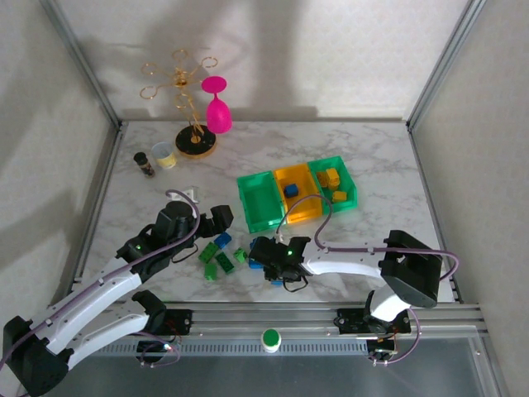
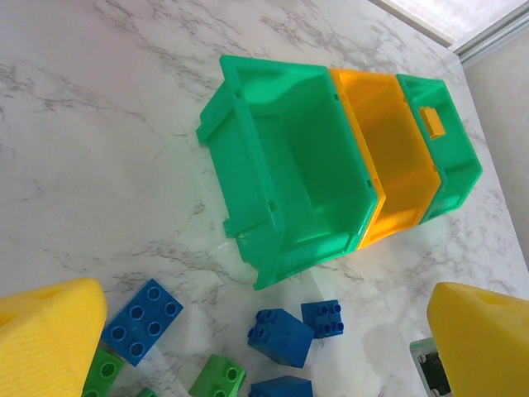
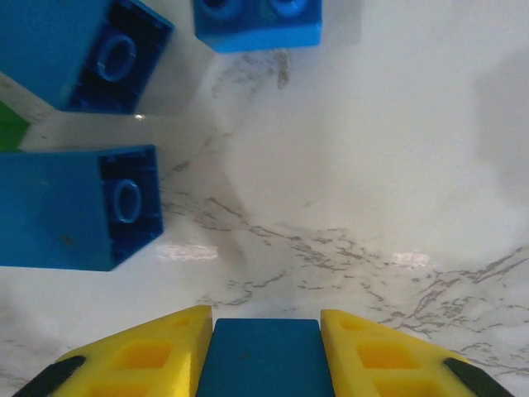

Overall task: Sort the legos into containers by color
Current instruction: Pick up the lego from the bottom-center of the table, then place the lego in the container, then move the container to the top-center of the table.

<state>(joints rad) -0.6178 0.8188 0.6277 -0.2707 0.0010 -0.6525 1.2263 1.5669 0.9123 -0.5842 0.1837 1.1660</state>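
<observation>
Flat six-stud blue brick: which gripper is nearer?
Left. The left gripper hangs open right beside the flat blue brick, on its far side; the right gripper is farther off to its right, closed on a second blue brick.

Nothing readable that I can see: no lettering, numbers or logos on the bins (image 2: 245, 169), the bricks (image 2: 281, 337) or the desk (image 1: 273, 153).

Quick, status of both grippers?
Left gripper: open, holding nothing.
Right gripper: closed on a blue lego.
</observation>
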